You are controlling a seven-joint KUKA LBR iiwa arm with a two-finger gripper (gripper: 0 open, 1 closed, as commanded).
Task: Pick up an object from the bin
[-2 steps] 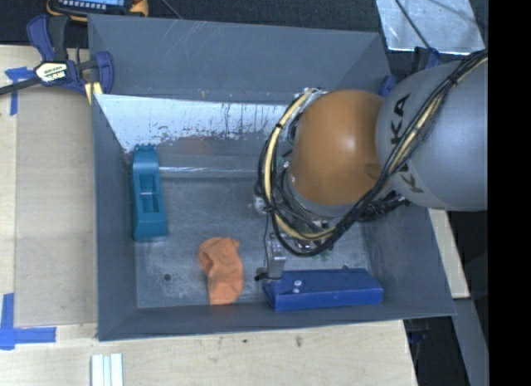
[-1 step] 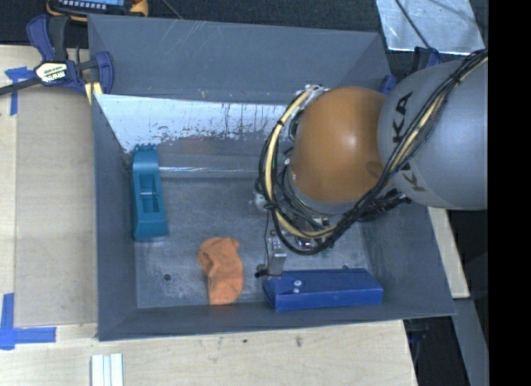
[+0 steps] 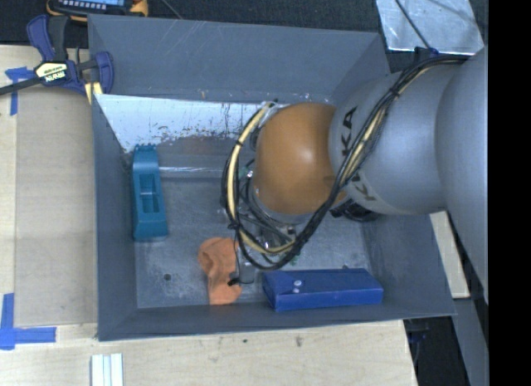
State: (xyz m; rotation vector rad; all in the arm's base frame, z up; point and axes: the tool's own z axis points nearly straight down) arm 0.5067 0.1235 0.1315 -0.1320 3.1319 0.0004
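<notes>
My gripper (image 3: pixel 242 275) reaches down at the front middle of the bin, its tip right against an orange crumpled soft thing (image 3: pixel 217 266) lying on the bin floor. Just to the right of the gripper lies a dark blue flat rectangular block (image 3: pixel 323 290) along the front wall. A lighter blue upright block with a slot (image 3: pixel 148 193) stands at the left side of the bin, well away from the gripper.
The arm with its orange dome cover and looping cables comes in from the right and hides the bin's middle and right side. Bare floor shows between the light blue block and the orange thing.
</notes>
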